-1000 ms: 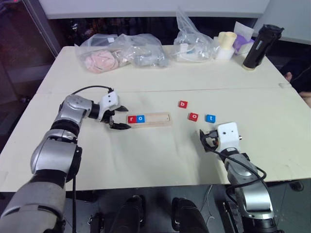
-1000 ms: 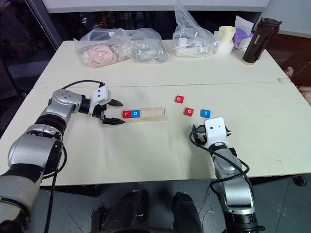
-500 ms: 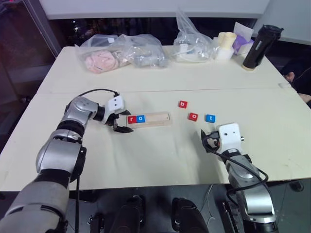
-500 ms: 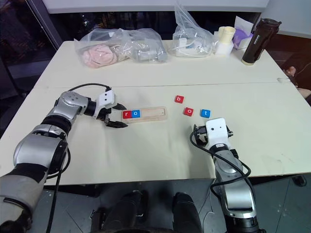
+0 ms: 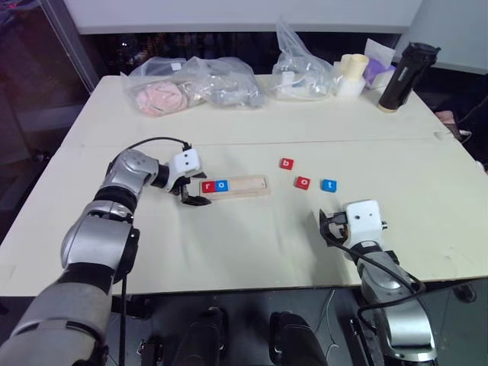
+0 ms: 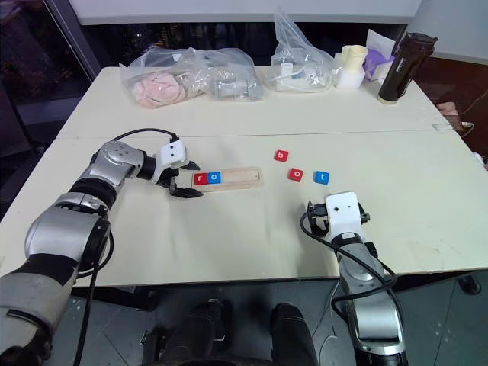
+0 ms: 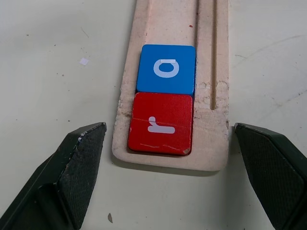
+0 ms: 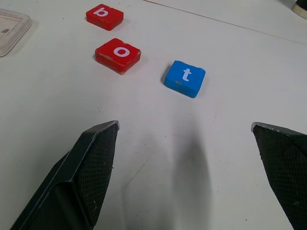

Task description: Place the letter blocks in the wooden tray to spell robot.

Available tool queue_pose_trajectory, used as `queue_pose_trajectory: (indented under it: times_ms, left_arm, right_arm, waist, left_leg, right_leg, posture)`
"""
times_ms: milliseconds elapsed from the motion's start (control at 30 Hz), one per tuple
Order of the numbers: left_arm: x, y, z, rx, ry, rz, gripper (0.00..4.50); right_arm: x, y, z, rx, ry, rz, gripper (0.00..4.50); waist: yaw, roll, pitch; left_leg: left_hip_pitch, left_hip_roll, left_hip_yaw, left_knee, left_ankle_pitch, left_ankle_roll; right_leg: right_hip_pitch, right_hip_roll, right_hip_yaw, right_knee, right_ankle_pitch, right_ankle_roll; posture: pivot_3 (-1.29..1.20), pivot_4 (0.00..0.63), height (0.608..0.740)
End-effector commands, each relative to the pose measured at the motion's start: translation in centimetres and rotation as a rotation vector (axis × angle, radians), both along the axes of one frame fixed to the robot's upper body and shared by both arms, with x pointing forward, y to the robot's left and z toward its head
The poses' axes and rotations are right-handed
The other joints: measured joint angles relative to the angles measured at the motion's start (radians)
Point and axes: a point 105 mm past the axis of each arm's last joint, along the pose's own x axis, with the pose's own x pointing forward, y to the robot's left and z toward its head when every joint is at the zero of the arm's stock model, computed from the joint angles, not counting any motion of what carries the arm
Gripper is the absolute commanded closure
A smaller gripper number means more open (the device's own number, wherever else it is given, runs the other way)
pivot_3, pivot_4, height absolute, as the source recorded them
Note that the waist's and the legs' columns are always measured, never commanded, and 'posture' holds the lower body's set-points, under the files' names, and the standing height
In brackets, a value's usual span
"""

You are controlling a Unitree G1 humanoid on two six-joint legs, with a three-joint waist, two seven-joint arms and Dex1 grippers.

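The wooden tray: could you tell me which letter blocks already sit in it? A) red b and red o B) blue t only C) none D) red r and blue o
D: the wooden tray holds the red r and blue o at its left end.

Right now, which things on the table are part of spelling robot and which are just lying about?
Part of the job: wooden tray holding red r and blue o; loose red b, red o, blue t.

Lying about: plastic bags, black bottle, cream cup.
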Motion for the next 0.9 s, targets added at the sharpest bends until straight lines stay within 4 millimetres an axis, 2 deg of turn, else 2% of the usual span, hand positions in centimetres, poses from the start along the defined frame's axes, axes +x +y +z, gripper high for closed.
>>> queue_pose_trajectory:
  times_ms: [33, 67, 100, 267, 467, 900]
  left_arm:
    - [-0.6, 0.2, -1.2, 0.066, 0.048, -0.023, 0.79]
    - [-0.6, 0.2, -1.3, 0.067, 0.055, -0.024, 0.79]
    - [-0.7, 0.3, -1.4, 0.069, 0.064, -0.026, 1.3]
    - [-1.1, 0.3, -2.0, 0.094, 0.101, -0.037, 1.31]
    - [-1.3, -0.6, -1.9, 0.071, 0.114, -0.076, 1.31]
    - [-2.9, -3.8, -1.6, -0.016, 0.14, -0.273, 1.31]
  right_arm:
    - [-0.1, 0.1, 1.6, -0.007, -0.062, -0.003, 0.0]
    - [-0.1, 0.1, 1.6, -0.007, -0.061, -0.003, 0.0]
    - [-0.1, 0.1, 1.6, -0.007, -0.061, -0.003, 0.0]
    - [-0.1, 0.0, 1.7, -0.012, -0.063, -0.006, 0.0]
    - [-0.1, 0.0, 1.7, -0.011, -0.065, -0.014, 0.0]
    - [1.0, 0.8, 1.6, 0.005, -0.072, 0.011, 0.0]
  waist:
    - [0.0, 0.0, 0.0]
    - [0.0, 0.0, 0.0]
    - [0.0, 0.0, 0.0]
    - [-0.001, 0.0, -0.001]
    - [0.0, 0.0, -0.001]
    - [0.002, 0.0, -0.002]
  left_leg:
    - [0.0, 0.0, 0.0, 0.0, 0.0, 0.0]
    - [0.0, 0.0, 0.0, 0.0, 0.0, 0.0]
    - [0.0, 0.0, 0.0, 0.0, 0.0, 0.0]
    - [0.0, 0.0, 0.0, 0.0, 0.0, 0.0]
    - [0.0, 0.0, 0.0, 0.0, 0.0, 0.0]
    - [0.0, 0.0, 0.0, 0.0, 0.0, 0.0]
  right_leg:
    - [0.0, 0.0, 0.0, 0.0, 0.0, 0.0]
    - [0.0, 0.0, 0.0, 0.0, 0.0, 0.0]
    - [0.0, 0.0, 0.0, 0.0, 0.0, 0.0]
    - [0.0, 0.0, 0.0, 0.0, 0.0, 0.0]
    - [0.0, 0.0, 0.0, 0.0, 0.0, 0.0]
    - [0.001, 0.0, 0.0, 0.0, 0.0, 0.0]
  posture:
    - [0.0, 0.15, 0.738]
    - [0.0, 0.15, 0.738]
    - [0.0, 0.15, 0.738]
    - [0.0, 0.15, 0.738]
    - [0.0, 0.15, 0.738]
    - [0.0, 0.15, 0.738]
